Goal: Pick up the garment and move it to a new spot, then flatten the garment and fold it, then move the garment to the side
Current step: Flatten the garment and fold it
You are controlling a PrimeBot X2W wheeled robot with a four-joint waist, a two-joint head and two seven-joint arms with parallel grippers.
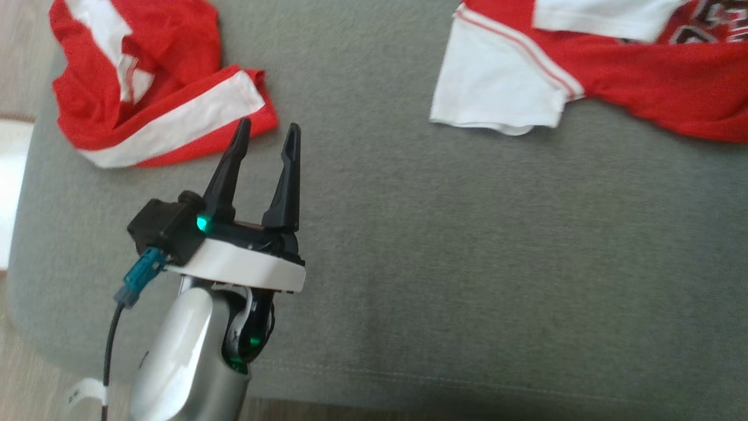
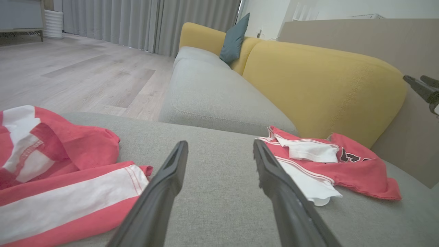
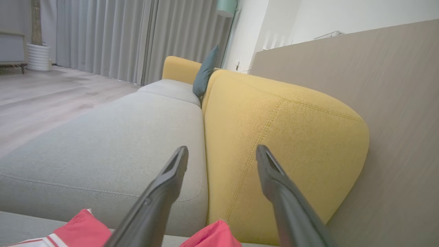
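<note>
Spread wide and empty, the jaws of the left gripper [image 1: 268, 130] point up over the grey seat cushion [image 1: 467, 263]. From the right wrist view, the right gripper [image 3: 222, 149] also stands with its jaws apart and nothing between them, aimed at the yellow backrest [image 3: 291, 137].

Seen from the head, a crumpled red-and-white striped garment [image 1: 158, 70] lies at about eleven o'clock from the left gripper. Its hem is just beside one fingertip; I cannot tell whether they touch. Well apart, at about two o'clock, the red jersey [image 1: 643, 76] lies on the same cushion, one white sleeve spread flat toward the middle. Red folds of it show at six o'clock under the right gripper's fingers.

Farther out, a teal pillow [image 2: 235, 37] leans on the backrest at twelve o'clock in the left wrist view. Grey curtains [image 2: 137, 20] hang at eleven o'clock, and pale wood floor [image 2: 68, 75] runs off at ten o'clock.
</note>
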